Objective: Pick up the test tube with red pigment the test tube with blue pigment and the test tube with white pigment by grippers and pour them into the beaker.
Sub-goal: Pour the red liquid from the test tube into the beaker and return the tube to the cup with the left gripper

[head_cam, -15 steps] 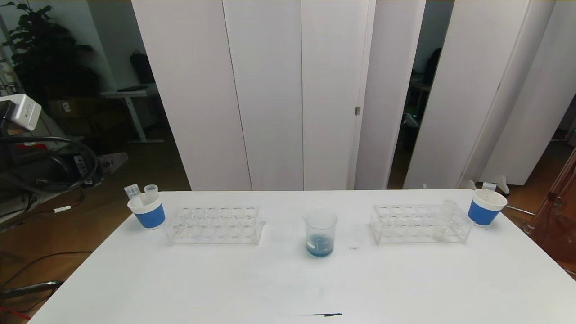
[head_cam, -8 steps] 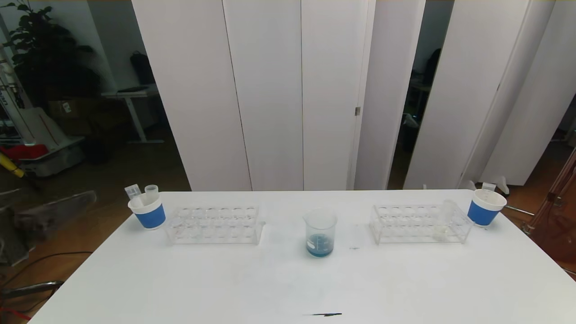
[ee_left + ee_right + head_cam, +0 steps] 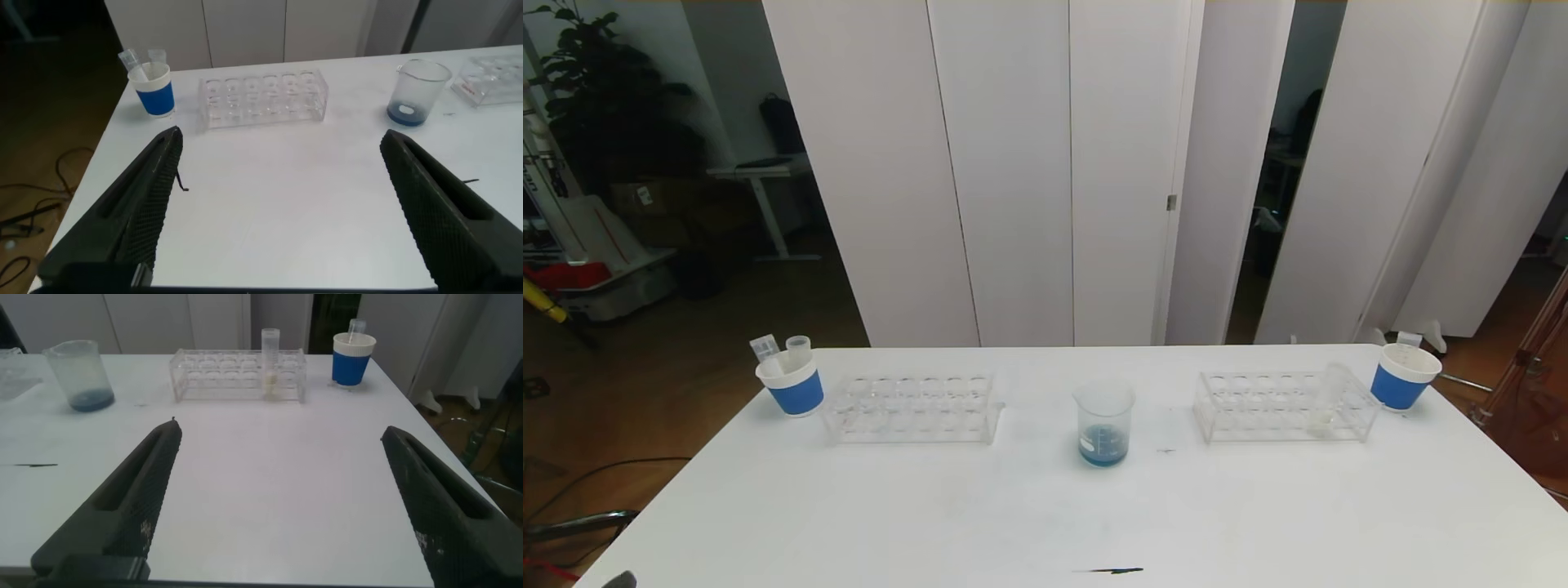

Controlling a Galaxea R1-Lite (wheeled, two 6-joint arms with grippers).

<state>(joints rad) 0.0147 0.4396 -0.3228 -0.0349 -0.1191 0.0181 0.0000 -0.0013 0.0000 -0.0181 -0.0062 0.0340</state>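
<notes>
White table (image 3: 1029, 523) carried beaker (image 3: 1104, 422) at centre, blue liquid inside; clear racks either side of beaker. White panels behind. Left claw (image 3: 282, 208) and right claw (image 3: 282, 498) gaped apart, empty.

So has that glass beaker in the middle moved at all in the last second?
No. The beaker stands at the same spot between the two clear racks, left rack and right rack, as before, with blue liquid at its bottom.

No readable text, brand or number anywhere, white graduation marks on the beaker (image 3: 1104, 425) too small to read, faint dark mark on the table (image 3: 931, 506) near its front edge not legible as writing
</notes>
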